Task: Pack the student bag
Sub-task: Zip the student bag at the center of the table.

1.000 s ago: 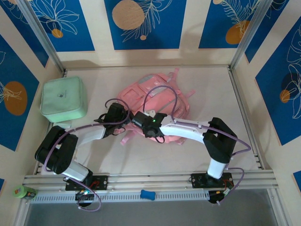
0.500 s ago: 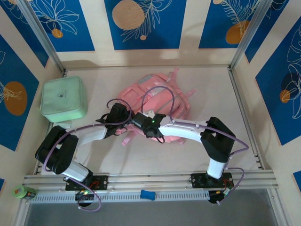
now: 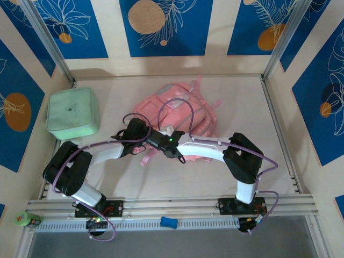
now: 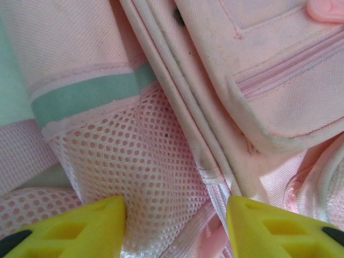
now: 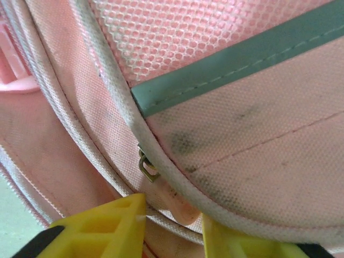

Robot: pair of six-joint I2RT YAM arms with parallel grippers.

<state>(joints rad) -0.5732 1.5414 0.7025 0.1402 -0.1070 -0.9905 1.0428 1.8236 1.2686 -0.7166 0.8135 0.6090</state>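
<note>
Right gripper (image 5: pixel 172 217) narrower than second ago, yellow fingers flanking pink zip pull (image 5: pixel 180 207) on student bag (image 3: pixel 183 110); firm pinch cannot be told. Right arm edged left along bag's near side. Left gripper (image 4: pixel 174 226) unchanged, jaws spread over mesh pocket (image 4: pixel 134 161), nothing pinched. Bag stays flat on table (image 3: pixel 177 183), right of mint case (image 3: pixel 72 113).

Blue floral panels (image 3: pixel 161 27) line cream walls (image 3: pixel 110 32) around a pale tabletop (image 3: pixel 161 183) framed by metal rails (image 3: pixel 172 203).
</note>
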